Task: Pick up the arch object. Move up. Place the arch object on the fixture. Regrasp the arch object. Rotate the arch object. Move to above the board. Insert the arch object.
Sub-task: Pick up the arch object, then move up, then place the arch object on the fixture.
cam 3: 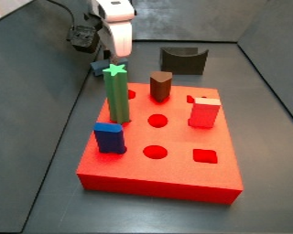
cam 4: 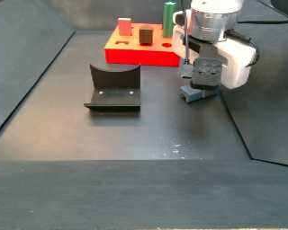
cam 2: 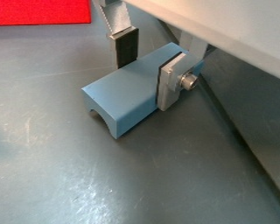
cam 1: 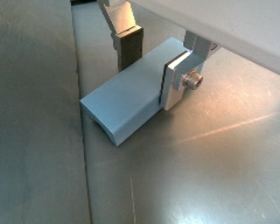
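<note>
The arch object (cam 1: pixel 133 98) lies flat on the dark floor, its long axis level and running from between my fingers out to a free end that points away from my tool. It is a slim slate blue-grey prism with flat faces and clean edges; in a wrist view (cam 2: pixel 129 93) the free end shows a small notch cut up into its underside, which gives it the arch shape. In a side view (cam 4: pixel 197 92) only a little of it shows, low under my wrist, near the right wall of the enclosure.

My tool (cam 1: pixel 154 63) is down at the floor with the arch object between its two fingers. One silver plate with its screw sits flat against one long side of the piece, and the dark pad of the opposite finger (cam 2: pixel 127 48) stands at the opposite side. The jaws look closed onto the arch object, though whether the dark pad truly presses on it I cannot tell for sure.

The fixture (cam 4: pixel 112 86), a dark L-shaped bracket on its base plate, stands on the floor well apart from the piece. The red board (cam 3: pixel 174 144) lies farther off, carrying a green star-topped post (cam 3: pixel 116 91), a blue block (cam 3: pixel 109 137), a brown peg (cam 3: pixel 160 87) and a red block (cam 3: pixel 204 111).
</note>
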{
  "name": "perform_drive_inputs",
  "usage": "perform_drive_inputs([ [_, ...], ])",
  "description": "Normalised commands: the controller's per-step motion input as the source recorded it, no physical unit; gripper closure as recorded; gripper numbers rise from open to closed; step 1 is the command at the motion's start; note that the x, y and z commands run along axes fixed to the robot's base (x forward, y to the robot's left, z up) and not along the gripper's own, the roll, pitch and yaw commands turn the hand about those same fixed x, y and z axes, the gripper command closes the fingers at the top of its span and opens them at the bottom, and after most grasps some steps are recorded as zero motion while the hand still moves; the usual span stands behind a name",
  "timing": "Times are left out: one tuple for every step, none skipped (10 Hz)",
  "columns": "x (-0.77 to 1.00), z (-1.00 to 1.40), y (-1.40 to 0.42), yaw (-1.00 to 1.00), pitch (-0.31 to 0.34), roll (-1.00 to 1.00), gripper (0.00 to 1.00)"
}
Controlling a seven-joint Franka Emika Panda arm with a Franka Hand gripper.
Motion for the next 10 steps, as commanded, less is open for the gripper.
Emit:
perform_drive_inputs([
  [0.0, 0.0, 0.0, 0.0, 0.0, 0.0, 1.0],
  [0.0, 0.0, 0.0, 0.0, 0.0, 0.0, 1.0],
  [0.0, 0.83, 0.0, 0.0, 0.0, 0.0, 1.0],
  [0.03, 0.87, 0.09, 0.05, -0.003, 0.01, 1.0],
  [-0.01, 0.8, 0.09, 0.04, 0.033, 0.01, 1.0],
  [0.0, 0.65, 0.05, 0.02, 0.069, 0.01, 1.0],
  [0.0, 0.52, 0.04, 0.0, 0.085, 0.02, 1.0],
  [-0.01, 0.39, 0.03, -0.01, 0.087, 0.04, 1.0],
  [-0.01, 0.2, 0.02, -0.02, 0.077, 0.06, 1.0],
  [0.0, 1.0, 0.0, 0.0, 0.0, 0.0, 1.0],
])
